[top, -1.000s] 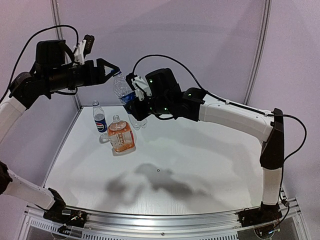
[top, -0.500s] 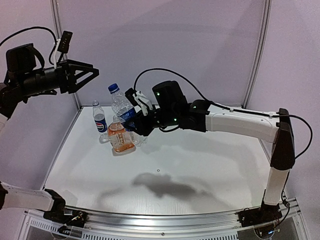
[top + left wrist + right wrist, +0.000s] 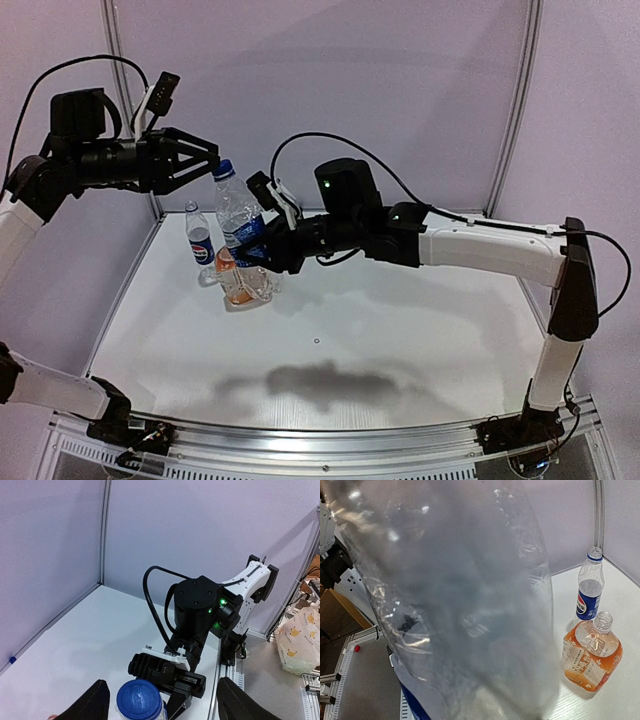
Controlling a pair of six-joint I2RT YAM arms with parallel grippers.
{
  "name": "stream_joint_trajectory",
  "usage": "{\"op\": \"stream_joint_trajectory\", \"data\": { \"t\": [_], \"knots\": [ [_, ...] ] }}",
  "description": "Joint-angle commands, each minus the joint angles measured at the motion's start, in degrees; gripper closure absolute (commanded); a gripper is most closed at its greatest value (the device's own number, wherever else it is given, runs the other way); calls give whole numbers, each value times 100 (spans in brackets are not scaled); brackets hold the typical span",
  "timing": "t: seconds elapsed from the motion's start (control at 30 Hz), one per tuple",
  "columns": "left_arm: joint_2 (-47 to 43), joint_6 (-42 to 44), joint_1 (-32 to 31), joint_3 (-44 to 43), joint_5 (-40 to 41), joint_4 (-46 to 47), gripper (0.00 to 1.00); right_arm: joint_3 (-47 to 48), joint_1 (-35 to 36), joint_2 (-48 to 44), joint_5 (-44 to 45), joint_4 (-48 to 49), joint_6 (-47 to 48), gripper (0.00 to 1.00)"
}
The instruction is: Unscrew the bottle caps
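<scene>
My right gripper [image 3: 258, 246] is shut on a clear blue-labelled bottle [image 3: 240, 222], holding it almost upright above the table's back left. Its blue bottle cap [image 3: 223, 170] is still on the neck. My left gripper [image 3: 212, 160] is open, level with the cap and just to its left. In the left wrist view the cap [image 3: 139, 700] sits between the spread fingers [image 3: 95, 702], nearer the left one and touching neither. The held bottle [image 3: 460, 605] fills the right wrist view and hides that gripper's fingers.
A small Pepsi bottle [image 3: 200, 238] and a squat orange-labelled bottle [image 3: 240, 285] stand on the table [image 3: 400, 330] below the held bottle. Both necks [image 3: 603, 621] show open. Grey walls and a metal post [image 3: 112, 40] close off the back left.
My left gripper came off the cap, swung back to the left, then returned beside it. The right arm lowered the bottle and stood it more upright. The cap stayed on.
</scene>
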State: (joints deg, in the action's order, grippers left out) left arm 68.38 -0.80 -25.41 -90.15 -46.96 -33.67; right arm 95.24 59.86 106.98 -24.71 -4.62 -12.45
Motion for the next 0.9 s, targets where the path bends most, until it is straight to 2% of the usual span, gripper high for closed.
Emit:
{"op": "stream_joint_trajectory", "data": {
  "t": [0.0, 0.37, 0.7, 0.87],
  "knots": [
    [-19, -205, 32, 151, -278, 337, 29, -146, 11, -255, -219, 258, -100, 69],
    [-27, -316, -152, 475, 34, 595, 38, -129, 17, -253, -390, 252, -114, 70],
    [-37, -342, -263, 569, 397, 761, 51, -148, 20, -287, -360, 177, -74, 70],
    [33, -334, -272, 512, 455, 664, 70, -179, 19, -326, -293, 158, -57, 70]
  ]
}}
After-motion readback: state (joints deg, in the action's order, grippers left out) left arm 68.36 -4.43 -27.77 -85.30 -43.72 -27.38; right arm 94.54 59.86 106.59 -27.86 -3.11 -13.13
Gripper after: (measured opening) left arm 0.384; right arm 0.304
